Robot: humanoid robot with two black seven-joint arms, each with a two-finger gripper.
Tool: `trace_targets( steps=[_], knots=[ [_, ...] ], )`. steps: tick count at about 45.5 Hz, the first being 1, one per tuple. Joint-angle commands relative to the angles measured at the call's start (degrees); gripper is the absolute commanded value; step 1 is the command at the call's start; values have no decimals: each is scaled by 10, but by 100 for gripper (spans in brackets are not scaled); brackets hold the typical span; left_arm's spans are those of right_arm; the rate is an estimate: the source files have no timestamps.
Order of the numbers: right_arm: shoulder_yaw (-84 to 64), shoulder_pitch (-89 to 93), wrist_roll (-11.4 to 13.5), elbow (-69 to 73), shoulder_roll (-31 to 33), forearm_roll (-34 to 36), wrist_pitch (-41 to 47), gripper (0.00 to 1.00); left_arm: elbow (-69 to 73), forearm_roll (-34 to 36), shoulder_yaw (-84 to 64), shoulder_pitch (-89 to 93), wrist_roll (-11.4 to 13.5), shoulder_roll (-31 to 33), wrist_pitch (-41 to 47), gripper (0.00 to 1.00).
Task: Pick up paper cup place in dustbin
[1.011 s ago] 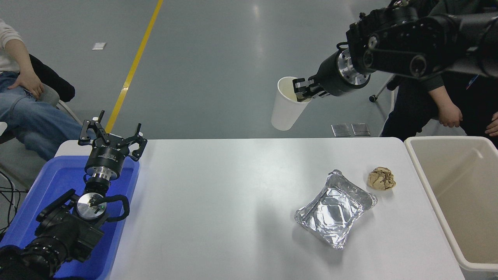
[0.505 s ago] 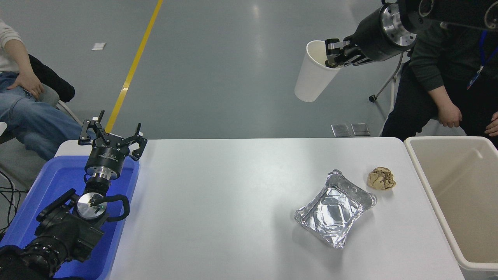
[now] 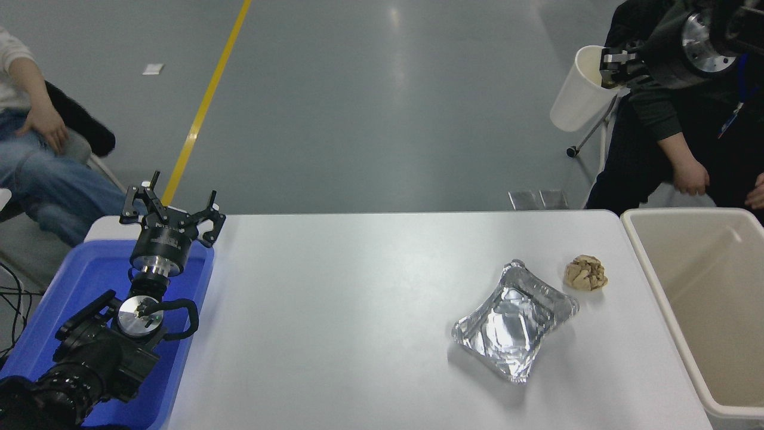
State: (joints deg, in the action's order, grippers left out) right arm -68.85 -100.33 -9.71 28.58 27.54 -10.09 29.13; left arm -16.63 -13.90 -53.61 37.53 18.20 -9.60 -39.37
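White table [image 3: 358, 310], grey floor [image 3: 358, 89].

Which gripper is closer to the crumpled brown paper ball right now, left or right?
The right gripper. The left gripper is parked open above the blue tray, far across the table from the paper ball. The right gripper holds the paper cup high above it, beyond the table's far edge.

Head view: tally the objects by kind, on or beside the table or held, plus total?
Paper cup, held by the right gripper: 1
Foil tray: 1
Brown paper ball: 1
Blue tray: 1
Dustbin: 1
Total: 5
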Motion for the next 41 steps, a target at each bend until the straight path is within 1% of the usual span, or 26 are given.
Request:
trace_targets(
  steps=[1, 6, 9, 11, 16, 18, 20, 27, 36, 41],
  knots=[
    [23, 184, 2, -198, 64, 48, -11, 0, 0, 0, 0, 0, 0, 0, 0, 99],
    [47, 263, 13, -234, 83, 72, -53, 0, 0, 0, 0, 0, 0, 0, 0, 99],
    [78, 294, 26, -234, 102, 72, -89, 0, -1, 0, 0, 0, 0, 0, 0, 99],
    [106, 316, 40, -234, 113, 72, -111, 0, 0, 0, 0, 0, 0, 0, 0, 99],
    [208, 380, 86, -234, 123, 73, -153, 0, 0, 0, 0, 0, 0, 0, 0, 99],
    [257, 407, 101, -234, 123, 73, -169, 0, 0, 0, 0, 0, 0, 0, 0, 99],
    [301, 441, 109, -234, 122, 73, -186, 0, -1, 0, 0, 0, 0, 0, 0, 99],
    [400, 549, 111, -233, 106, 75, -274, 0, 0, 0, 0, 1, 0, 0, 0, 99],
    [463, 623, 109, -233, 37, 76, -366, 0, -1, 0, 0, 0, 0, 0, 0, 99],
    [496, 642, 109, -233, -1, 75, -397, 0, -1, 0, 0, 0, 0, 0, 0, 99]
  ],
)
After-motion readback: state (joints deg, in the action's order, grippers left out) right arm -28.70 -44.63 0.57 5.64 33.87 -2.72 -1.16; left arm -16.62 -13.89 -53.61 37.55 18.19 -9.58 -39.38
